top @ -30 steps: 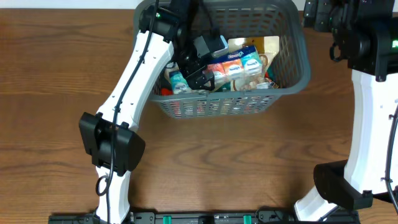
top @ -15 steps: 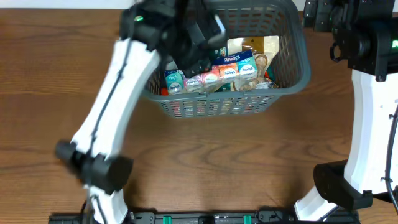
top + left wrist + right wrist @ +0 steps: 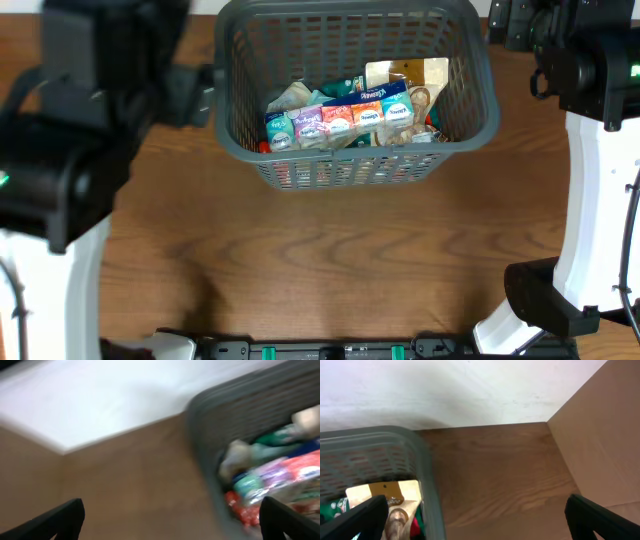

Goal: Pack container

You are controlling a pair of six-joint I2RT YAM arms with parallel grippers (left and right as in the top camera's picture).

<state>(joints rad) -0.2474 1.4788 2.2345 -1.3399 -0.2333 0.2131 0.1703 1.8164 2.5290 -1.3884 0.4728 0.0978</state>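
From above, the container (image 3: pixel 487 95) sits at the far middle of the table (image 3: pixel 340 270). The snack packs (image 3: pixel 340 120) lie in a heap on its bottom. The left arm (image 3: pixel 70 150) looks big and blurry at the left side, away from the basket. The right arm (image 3: pixel 590 80) stands at the right side, close to the basket's corner. If either arm came in low, I think it could bump the rim and push the basket along the table, or even tip it. No loose pack shows on the table, so I cannot tell if there is more to put in.

From the left wrist, the picture is smeared and small things are hard to see. The left gripper (image 3: pixel 170 519) has its two fingers far apart, with nothing between them. The basket's corner is at the right, with packs inside. A finger that dips here could hit the wall or snag in its slots.

From the right wrist, the right gripper (image 3: pixel 482 515) is spread wide too, and it holds nothing. Bare table lies under it. The basket's corner is at the lower left, with a tan pack just inside the wall. A light brown board (image 3: pixel 600 435) stands at the right. A careless reach into the pile could squash a pack or flick one out over the rim
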